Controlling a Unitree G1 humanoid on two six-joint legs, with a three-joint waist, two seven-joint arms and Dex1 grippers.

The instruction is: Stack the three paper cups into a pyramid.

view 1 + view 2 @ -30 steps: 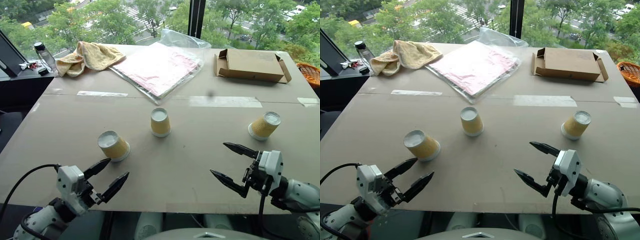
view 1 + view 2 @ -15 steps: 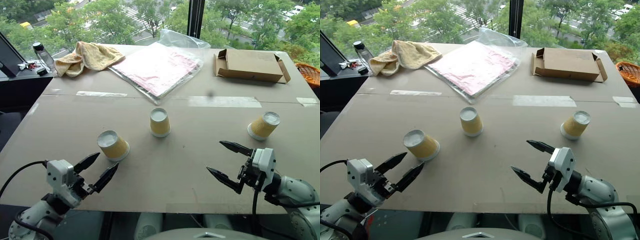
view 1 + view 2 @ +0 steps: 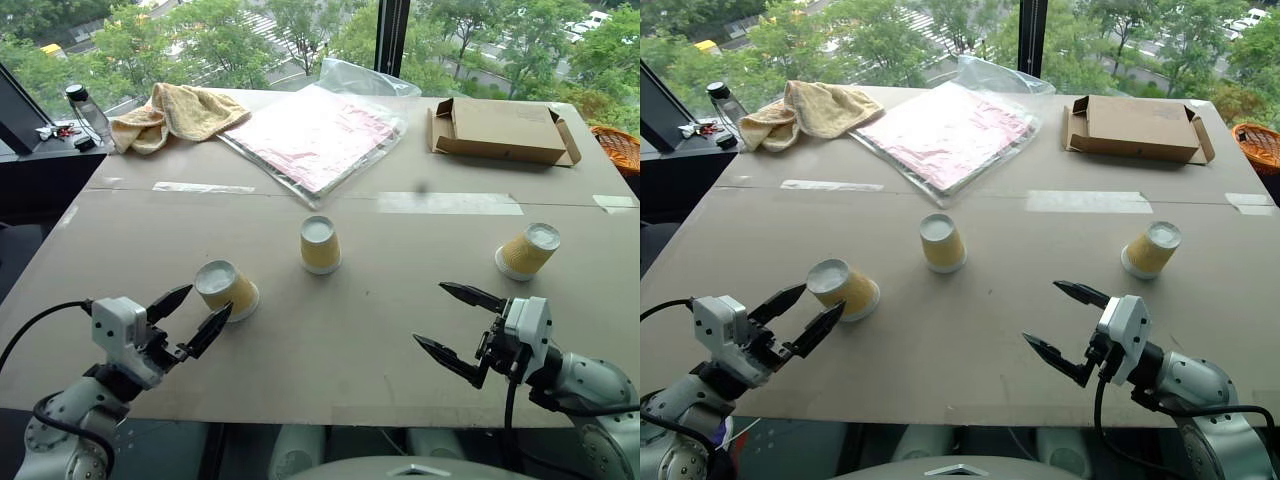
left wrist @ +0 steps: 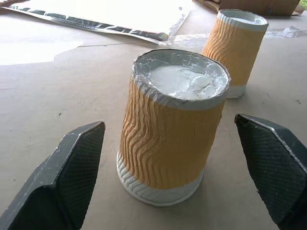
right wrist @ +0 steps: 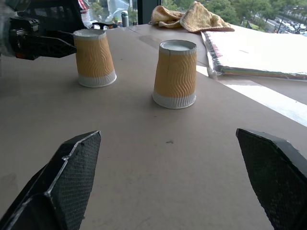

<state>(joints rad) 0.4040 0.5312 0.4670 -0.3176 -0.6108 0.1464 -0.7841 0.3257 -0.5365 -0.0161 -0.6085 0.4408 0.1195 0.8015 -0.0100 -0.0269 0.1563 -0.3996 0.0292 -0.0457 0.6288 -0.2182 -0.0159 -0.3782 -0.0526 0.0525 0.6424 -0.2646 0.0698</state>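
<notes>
- Three paper cups stood upside down and apart on the brown surface [image 3: 400, 330]: left cup [image 3: 226, 290] at lower left of the frame, middle cup [image 3: 320, 245] at centre, right cup [image 3: 528, 250] at right.
- No pyramid was formed.
- Left gripper [image 3: 192, 315] sat just beside the left cup, jaws wide apart, holding nothing.
- Right gripper [image 3: 450, 322], at lower right, was well clear of the cups, jaws spread and empty.

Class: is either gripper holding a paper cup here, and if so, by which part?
Neither. The left gripper stands open beside the nearest cup; the right gripper is open over bare table.
</notes>
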